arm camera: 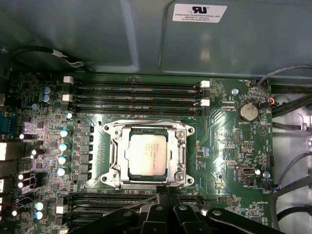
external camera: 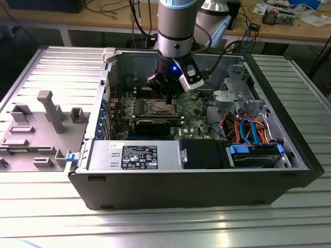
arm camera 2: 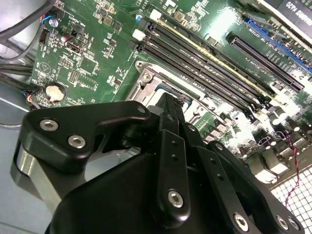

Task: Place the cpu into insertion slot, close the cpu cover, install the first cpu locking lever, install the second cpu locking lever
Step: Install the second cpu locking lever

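Note:
The cpu lies flat in the insertion slot on the green motherboard, its silver top showing through the window of the cpu cover. The cover is down over the chip. A thin wire lever runs along the socket's side towards the memory slots. Another thin lever slants out from the opposite side, right at my fingertips. My gripper is shut, its tips together at that edge of the socket. In the exterior view the gripper hangs inside the open case, just over the socket. The second wrist view has the gripper in front of the socket corner.
Black memory slots and a coin battery flank the socket. The case walls surround the board, with a power supply in front and a drive cage with coloured cables at the exterior view's right. A grey fixture tray lies outside.

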### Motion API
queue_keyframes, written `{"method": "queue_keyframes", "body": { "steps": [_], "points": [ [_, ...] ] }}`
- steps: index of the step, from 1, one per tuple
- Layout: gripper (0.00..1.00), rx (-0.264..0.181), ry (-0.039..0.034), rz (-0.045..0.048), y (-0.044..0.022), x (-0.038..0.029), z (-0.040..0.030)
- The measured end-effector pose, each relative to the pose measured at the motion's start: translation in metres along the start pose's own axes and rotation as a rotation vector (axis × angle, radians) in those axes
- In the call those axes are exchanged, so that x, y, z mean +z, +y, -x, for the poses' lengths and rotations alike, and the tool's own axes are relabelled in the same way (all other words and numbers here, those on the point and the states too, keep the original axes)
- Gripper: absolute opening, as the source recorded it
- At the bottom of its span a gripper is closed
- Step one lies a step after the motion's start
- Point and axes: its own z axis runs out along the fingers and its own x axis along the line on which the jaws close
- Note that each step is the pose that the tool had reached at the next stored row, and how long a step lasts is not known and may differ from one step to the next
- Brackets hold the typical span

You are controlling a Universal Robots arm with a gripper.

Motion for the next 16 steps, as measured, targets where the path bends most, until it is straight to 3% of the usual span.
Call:
{"method": "queue_keyframes", "body": {
  "steps": [6, 12, 16],
  "points": [
    [0.11, 0.000, -0.0001, 0.0003, -0.0048, 0.0006, -0.0006],
    [0.11, 0.000, -0.0001, 0.0043, -0.0054, 0.0021, -0.0070],
    [0.11, 0.000, 0.0000, 0.0044, -0.0054, 0.0022, -0.0073]
  ]
}}
